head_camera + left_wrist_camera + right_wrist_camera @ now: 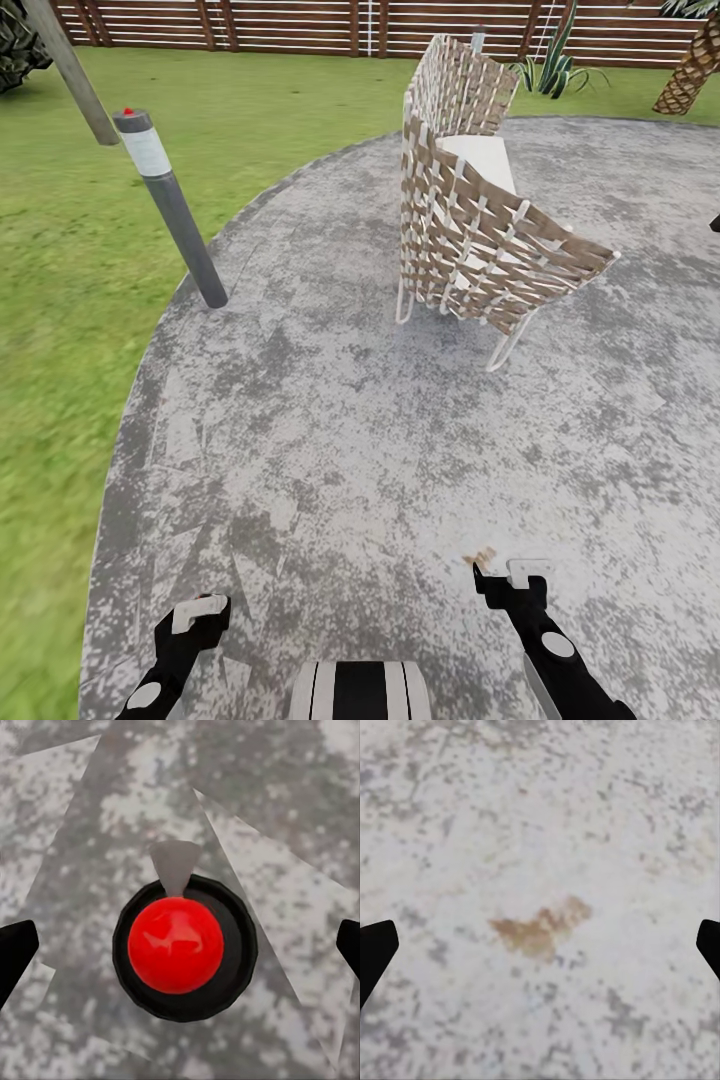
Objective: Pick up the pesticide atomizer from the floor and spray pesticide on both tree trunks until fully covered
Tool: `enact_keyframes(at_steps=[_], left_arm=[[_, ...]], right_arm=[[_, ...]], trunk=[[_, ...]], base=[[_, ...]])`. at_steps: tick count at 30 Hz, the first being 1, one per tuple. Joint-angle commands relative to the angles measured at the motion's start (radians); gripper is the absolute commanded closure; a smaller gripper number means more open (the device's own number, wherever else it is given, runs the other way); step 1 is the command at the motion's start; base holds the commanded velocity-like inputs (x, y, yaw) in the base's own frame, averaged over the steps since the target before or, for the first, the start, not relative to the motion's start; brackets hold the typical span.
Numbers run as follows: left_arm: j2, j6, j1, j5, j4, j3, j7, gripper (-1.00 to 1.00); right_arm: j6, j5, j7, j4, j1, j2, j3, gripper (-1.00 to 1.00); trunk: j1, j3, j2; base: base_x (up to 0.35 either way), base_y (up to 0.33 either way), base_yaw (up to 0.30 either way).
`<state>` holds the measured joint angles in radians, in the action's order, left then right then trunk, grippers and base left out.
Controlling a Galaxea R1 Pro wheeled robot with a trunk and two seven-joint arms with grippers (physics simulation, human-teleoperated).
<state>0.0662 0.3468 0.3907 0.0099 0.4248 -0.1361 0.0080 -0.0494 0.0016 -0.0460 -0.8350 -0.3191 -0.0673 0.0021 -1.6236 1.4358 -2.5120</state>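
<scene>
The pesticide atomizer is below my left gripper, and no thick pale tree trunk shows. I stand on a round grey stone patio in the garden, with the grass floor to its left. My left gripper hangs low over the stone, open and empty. In the left wrist view its dark fingertips stand wide apart over the atomizer's red dome on a black disc. My right gripper is also open and empty. Its fingertips are spread above a small brown stain on the stone.
A woven tan-and-white chair stands on the patio ahead. A grey bollard lamp with a red tip stands at the patio's left edge. A slanted grey-brown stem rises at far left. The red-brown slat fence closes the back, with a scaly palm trunk at far right.
</scene>
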Motion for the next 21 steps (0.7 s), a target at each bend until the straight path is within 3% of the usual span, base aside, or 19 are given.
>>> enact_keyframes(at_steps=[1, 3, 4, 21], left_arm=[[0.0, 0.003, 0.0, 0.001, -0.001, -0.001, 0.001, -1.0], [0.001, 0.005, 0.0, 0.001, -0.001, -0.001, 0.001, -1.0], [0.0, 0.005, 0.0, 0.001, -0.001, -0.001, 0.001, 1.0], [0.001, 0.005, 0.0, 0.004, 0.0, -0.002, 0.001, 1.0]], right_arm=[[-0.003, 0.001, -0.003, 0.0, 0.0, 0.0, 0.001, -1.0], [-0.003, 0.0, -0.003, 0.0, 0.0, 0.0, 0.001, -1.0], [-0.003, 0.0, -0.003, 0.0, 0.0, 0.0, 0.001, -1.0], [-0.003, 0.001, -0.003, 0.003, 0.0, 0.0, 0.001, -1.0]], trunk=[[0.0, 0.001, 0.0], [0.0, 0.001, 0.0], [0.0, 0.001, 0.0], [0.0, 0.001, 0.0]], base=[[0.007, 0.0, 0.0], [0.004, 0.0, 0.0], [0.001, 0.0, 0.0], [0.0, 0.0, 0.0]])
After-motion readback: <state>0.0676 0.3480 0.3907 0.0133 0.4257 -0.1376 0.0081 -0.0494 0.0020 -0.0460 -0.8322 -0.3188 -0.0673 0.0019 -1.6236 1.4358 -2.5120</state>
